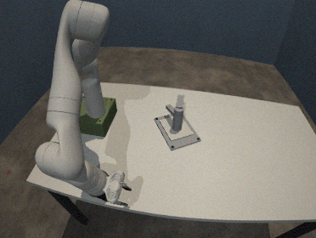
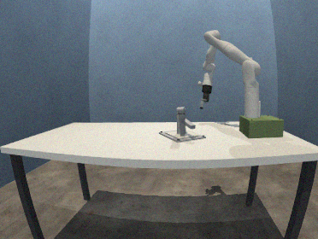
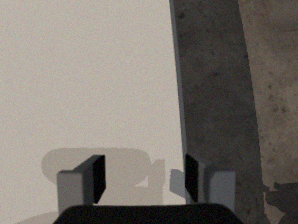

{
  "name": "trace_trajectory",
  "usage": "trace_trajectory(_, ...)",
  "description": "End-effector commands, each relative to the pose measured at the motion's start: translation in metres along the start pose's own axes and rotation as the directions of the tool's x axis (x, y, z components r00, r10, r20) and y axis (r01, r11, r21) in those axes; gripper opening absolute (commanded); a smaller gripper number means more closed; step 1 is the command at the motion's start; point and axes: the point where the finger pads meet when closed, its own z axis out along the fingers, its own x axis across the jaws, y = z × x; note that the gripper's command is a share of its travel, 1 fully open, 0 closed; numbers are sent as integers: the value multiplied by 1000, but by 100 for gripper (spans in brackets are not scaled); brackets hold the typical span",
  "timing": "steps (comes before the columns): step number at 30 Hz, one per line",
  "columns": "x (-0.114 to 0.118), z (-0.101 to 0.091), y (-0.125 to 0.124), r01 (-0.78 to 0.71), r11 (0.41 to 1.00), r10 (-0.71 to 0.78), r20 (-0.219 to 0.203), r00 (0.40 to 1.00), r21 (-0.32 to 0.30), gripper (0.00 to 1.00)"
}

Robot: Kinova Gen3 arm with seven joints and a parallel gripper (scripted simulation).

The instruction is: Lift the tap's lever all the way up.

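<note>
A grey tap (image 1: pixel 177 119) (image 2: pixel 181 125) stands upright on a square grey base plate (image 1: pixel 187 140) (image 2: pixel 171 136) near the middle of the white table (image 1: pixel 246 161) (image 2: pixel 107 141) (image 3: pixel 75 75). Its lever (image 1: pixel 180 101) (image 2: pixel 180 111) sits on top of the tap body, and the spout (image 1: pixel 170 110) (image 2: pixel 190 125) sticks out to one side. My gripper (image 1: pixel 123 184) (image 2: pixel 202 104) (image 3: pixel 145 171) is open and empty. It hangs high above the table near one edge, well away from the tap. The tap does not show in the wrist view.
The arm's green base block (image 1: pixel 99 121) (image 2: pixel 261 126) stands on the table to one side of the tap. The wrist view shows the table's edge (image 3: pixel 177 75) with the dark floor (image 3: pixel 215 100) beyond it.
</note>
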Motion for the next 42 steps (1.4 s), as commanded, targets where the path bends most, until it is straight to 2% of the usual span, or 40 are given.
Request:
trace_trajectory(1, 0, -1, 0, 1, 1000, -1, -2, 1000, 1, 100)
trace_trajectory(19, 0, -1, -1, 2, 1000, -2, -2, 1000, 0, 100)
trace_trajectory(24, -7, 1, -7, 19, 1000, -19, -4, 1000, -11, 100)
trace_trajectory(28, -23, 4, -22, 65, 997, -65, -3, 998, -29, 100)
trace_trajectory(32, -52, 9, -47, 149, 987, -149, 1, 989, -60, 100)
trace_trajectory(34, -52, 9, -47, 149, 987, -149, 1, 989, -60, 100)
trace_trajectory(36, -72, 12, -63, 204, 976, -204, 5, 979, -80, 100)
trace_trajectory(42, -112, 19, -88, 307, 945, -307, 13, 951, -116, 100)
